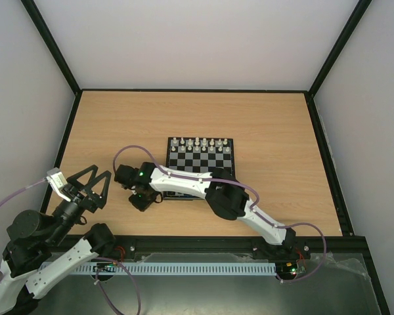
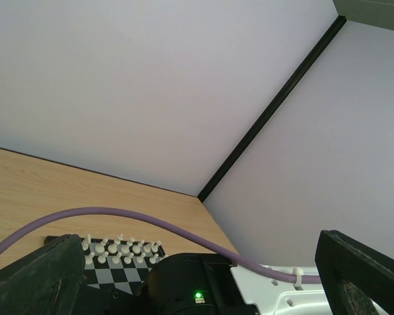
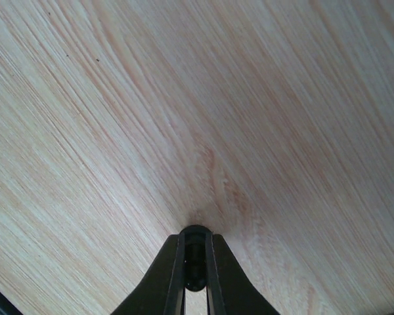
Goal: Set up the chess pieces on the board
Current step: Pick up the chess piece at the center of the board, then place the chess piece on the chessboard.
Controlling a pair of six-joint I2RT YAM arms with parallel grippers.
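Finds the board (image 1: 217,162) lying flat near the middle of the table (image 1: 269,118), a little toward the near side, with white pieces (image 1: 201,145) standing upright along its two far rows. Crosses the board's near rows with the right arm (image 1: 184,180), reaching from the near right corner over to the left and hiding most of those squares from above. Points the right gripper (image 1: 143,199) down at bare wood just beside the board's near left corner, off the squares. Seen from the right wrist, presses both fingers (image 3: 161,279) close together on a small dark rounded thing, apparently a black piece (image 3: 196,259), pinched right over the wood grain; contact with the table impossible to judge. Holds the left gripper (image 1: 100,172) raised over the near left part of the table, well apart from the board, with its two prongs spread wide. From the left wrist, frames the scene between those dark prongs (image 2: 33,282) at the bottom corners. Takes in a purple cable (image 2: 118,215) arching across, and below it the right arm's black joint with a small green light. Catches, beyond that, the board's far end with its white pieces, set against the bare wooden tabletop.
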